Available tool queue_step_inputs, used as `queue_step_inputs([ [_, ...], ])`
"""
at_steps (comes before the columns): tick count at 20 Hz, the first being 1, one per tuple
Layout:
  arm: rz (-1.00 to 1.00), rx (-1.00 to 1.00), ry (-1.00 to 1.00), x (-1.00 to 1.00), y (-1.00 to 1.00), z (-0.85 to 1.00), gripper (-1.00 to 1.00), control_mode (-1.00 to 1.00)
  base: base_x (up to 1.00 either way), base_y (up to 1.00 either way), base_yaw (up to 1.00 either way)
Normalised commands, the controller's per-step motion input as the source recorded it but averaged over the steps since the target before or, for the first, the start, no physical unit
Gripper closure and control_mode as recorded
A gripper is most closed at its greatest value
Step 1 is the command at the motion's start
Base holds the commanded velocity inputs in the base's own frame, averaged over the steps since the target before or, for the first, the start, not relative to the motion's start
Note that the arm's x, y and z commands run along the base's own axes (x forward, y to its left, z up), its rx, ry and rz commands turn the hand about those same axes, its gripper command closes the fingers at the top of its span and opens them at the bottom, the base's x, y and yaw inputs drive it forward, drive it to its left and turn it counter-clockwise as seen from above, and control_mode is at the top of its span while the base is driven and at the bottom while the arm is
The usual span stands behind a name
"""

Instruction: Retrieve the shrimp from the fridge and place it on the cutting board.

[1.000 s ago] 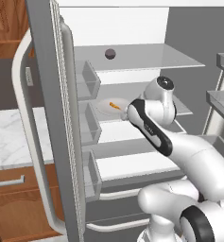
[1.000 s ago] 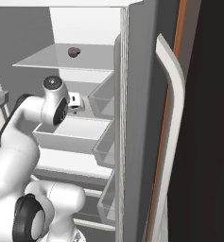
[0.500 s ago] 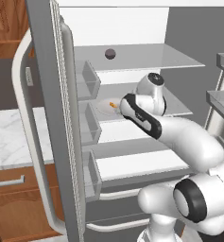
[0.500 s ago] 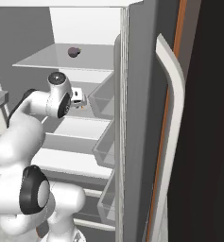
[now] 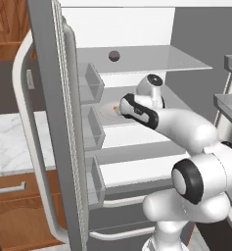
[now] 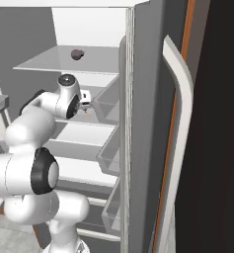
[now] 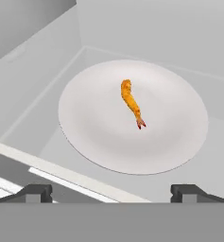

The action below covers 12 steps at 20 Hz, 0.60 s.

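The gripper (image 7: 111,191) is open wide, with its 2 dark fingertips (image 7: 35,192) far apart and nothing between them. It hangs just above the front edge of a shelf inside the fridge (image 5: 54,98) and looks down at a pale round plate (image 7: 94,137). The shrimp (image 7: 131,103) lies on the plate, near its middle, a small orange curl with a reddish tail. The gripper is not touching the shrimp or the plate.

From the left base view, the white arm (image 5: 181,127) reaches in through the open fridge door to the middle shelf, and a bit of orange shows by its hand. 1 small dark ball (image 5: 114,56) sits on the glass shelf above. Clear door bins (image 6: 108,101) line the open door, and its long pale handle (image 6: 180,123) curves down the outside.
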Motion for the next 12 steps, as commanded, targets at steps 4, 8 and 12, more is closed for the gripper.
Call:
queue_step_inputs([
  [4,0.00,0.00,0.00,0.21,0.00,-0.30,-1.00,-1.00,0.00,0.00,0.00],
  [8,0.00,0.01,-0.02,0.24,0.00,-0.10,-1.00,-1.00,0.00,0.00,0.00],
  [12,0.00,0.00,0.00,0.30,0.00,-0.01,-1.00,-1.00,0.00,0.00,0.00],
])
